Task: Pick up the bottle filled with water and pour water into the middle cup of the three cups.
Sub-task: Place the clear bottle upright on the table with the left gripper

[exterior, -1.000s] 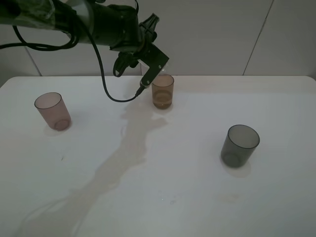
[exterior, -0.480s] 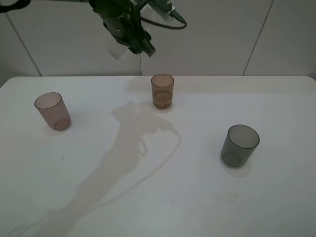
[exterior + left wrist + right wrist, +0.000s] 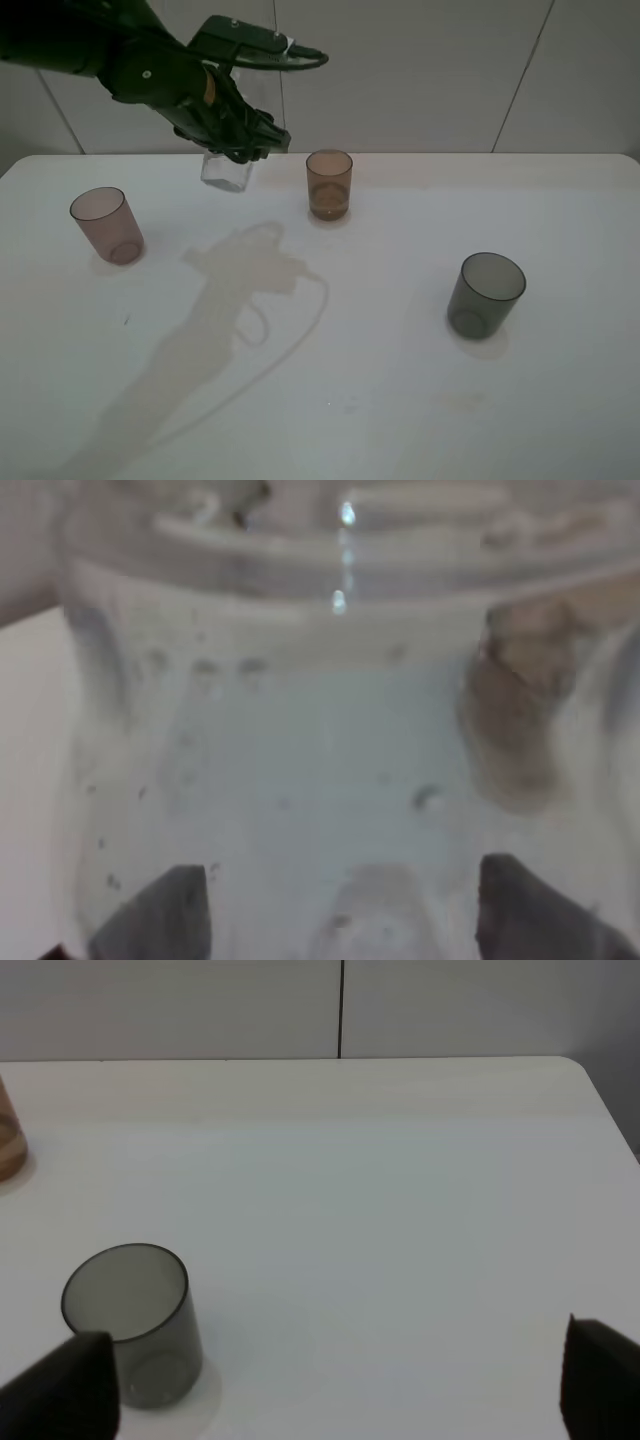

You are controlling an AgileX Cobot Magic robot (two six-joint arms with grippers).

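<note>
My left gripper (image 3: pixel 238 138) is shut on the clear bottle (image 3: pixel 225 168) and holds it base down above the table's back edge, left of the amber middle cup (image 3: pixel 329 185). The bottle (image 3: pixel 320 760) fills the left wrist view, with droplets on its wall and both fingertips (image 3: pixel 150 920) against it. I cannot tell the water level. The pinkish-brown cup (image 3: pixel 105 224) stands at the left and the dark grey cup (image 3: pixel 485 294) at the right. My right gripper (image 3: pixel 330 1390) is open and empty, short of the grey cup (image 3: pixel 130 1320); it is outside the exterior view.
The white table (image 3: pixel 330 400) carries only the three cups. Its right edge (image 3: pixel 605 1110) and a pale panelled wall (image 3: pixel 450 70) bound the space. The left arm's shadow lies across the table's front left.
The left arm was tipped at the amber cup's rim, then swung left. The bottle now hangs base down, left of that cup.
</note>
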